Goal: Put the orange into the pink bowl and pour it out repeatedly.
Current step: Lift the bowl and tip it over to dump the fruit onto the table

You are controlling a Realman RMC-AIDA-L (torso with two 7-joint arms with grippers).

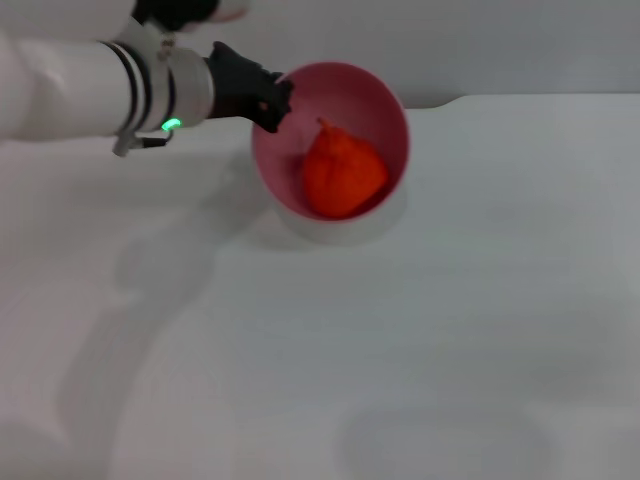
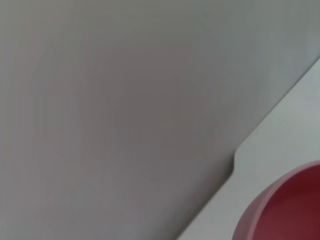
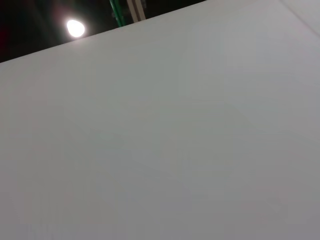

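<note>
The pink bowl [image 1: 375, 100] is held up above the far middle of the white table, tilted so that its opening faces me. The orange [image 1: 342, 173] lies inside it against the lower wall. My left gripper [image 1: 272, 105] reaches in from the left and is shut on the bowl's left rim, with its black fingers [image 1: 262, 92] over the edge. In the left wrist view only a part of the bowl's rim [image 2: 280, 210] shows, in a corner of the picture. My right gripper is out of view in all frames.
The white table [image 1: 400, 330] stretches toward me and to the right. Its far edge, with a step in it [image 1: 450, 102], runs just behind the bowl, against a grey wall. The right wrist view shows only a pale surface and a lamp [image 3: 75, 28].
</note>
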